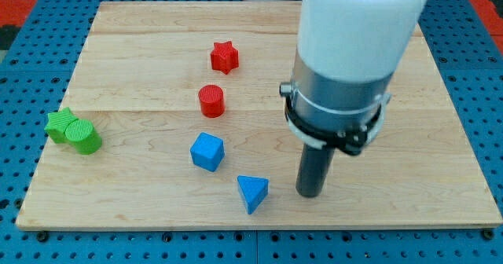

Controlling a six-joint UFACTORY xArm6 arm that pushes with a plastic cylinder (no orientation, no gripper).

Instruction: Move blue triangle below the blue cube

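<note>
The blue triangle (252,192) lies near the board's bottom edge, a little right of centre. The blue cube (207,152) sits up and to the left of it, close but apart. My tip (310,193) rests on the board just right of the blue triangle, with a small gap between them. The rod rises into the grey and white arm body that fills the view's upper right.
A red cylinder (211,100) stands above the blue cube and a red star (224,56) above that. A green star (60,124) and green cylinder (83,136) touch at the left edge of the wooden board (141,209). Blue pegboard surrounds the board.
</note>
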